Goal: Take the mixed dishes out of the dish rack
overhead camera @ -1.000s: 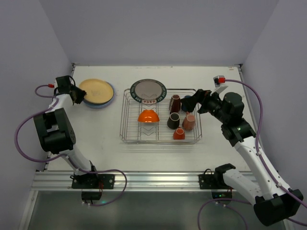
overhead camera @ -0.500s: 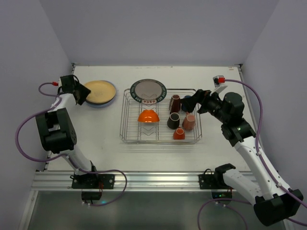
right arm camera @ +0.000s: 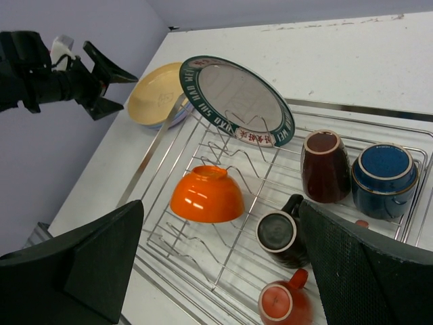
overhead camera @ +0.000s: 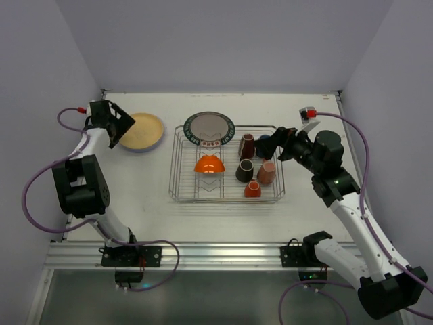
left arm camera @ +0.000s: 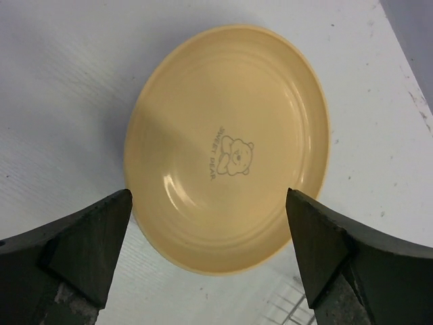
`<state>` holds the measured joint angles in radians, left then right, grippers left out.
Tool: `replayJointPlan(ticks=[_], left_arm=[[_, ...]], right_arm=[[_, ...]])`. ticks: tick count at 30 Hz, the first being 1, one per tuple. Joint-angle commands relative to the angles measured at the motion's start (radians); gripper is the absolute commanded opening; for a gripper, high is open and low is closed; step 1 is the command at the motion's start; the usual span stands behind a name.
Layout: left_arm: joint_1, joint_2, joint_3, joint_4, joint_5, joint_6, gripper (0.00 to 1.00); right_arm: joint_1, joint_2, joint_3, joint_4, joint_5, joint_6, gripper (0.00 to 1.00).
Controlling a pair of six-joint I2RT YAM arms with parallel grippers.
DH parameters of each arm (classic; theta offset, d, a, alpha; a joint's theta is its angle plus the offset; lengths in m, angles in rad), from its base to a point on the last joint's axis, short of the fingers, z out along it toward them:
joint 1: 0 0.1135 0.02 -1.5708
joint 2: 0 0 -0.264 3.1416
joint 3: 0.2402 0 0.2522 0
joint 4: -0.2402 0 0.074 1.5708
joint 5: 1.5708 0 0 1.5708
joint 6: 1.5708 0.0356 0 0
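One plate delivered: left end effector point(left arm camera: 208, 203), now spread wide, has released the yellow plate point(left arm camera: 226, 145) near the far-left corner of the counter point(overhead camera: 135, 203). Seven more wait in the dish rack point(overhead camera: 177, 169); right end effector point(right arm camera: 220, 230) wide, empty.

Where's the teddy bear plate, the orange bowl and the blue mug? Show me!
yellow plate point(left arm camera: 226, 149), left wrist view, middle of the plate, by the bear drawing.
orange bowl point(right arm camera: 206, 196), right wrist view, its shiny outer side.
blue mug point(right arm camera: 384, 177), right wrist view, the round end facing the camera.
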<state>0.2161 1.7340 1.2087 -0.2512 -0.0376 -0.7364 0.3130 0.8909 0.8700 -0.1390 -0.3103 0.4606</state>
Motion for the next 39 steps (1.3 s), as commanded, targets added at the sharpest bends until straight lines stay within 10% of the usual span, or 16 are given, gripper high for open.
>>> replayJointPlan(ticks=[1, 10, 22, 39], left_arm=[[-0.021, -0.027, 0.116, -0.057, 0.016, 0.065, 1.00], [-0.063, -0.368, 0.094, -0.120, 0.058, 0.126, 1.00], [-0.139, -0.865, -0.267, -0.117, 0.088, 0.314, 1.00], [-0.172, -0.818, -0.357, -0.080, 0.108, 0.361, 1.00]], right_arm=[[-0.005, 0.013, -0.008, 0.042, -0.036, -0.055, 0.99], [0.009, 0.128, 0.070, 0.107, -0.191, -0.166, 0.99], [0.202, 0.801, 0.743, -0.226, 0.261, -0.986, 0.98], [0.255, 1.089, 0.922, -0.220, 0.178, -1.263, 0.48]])
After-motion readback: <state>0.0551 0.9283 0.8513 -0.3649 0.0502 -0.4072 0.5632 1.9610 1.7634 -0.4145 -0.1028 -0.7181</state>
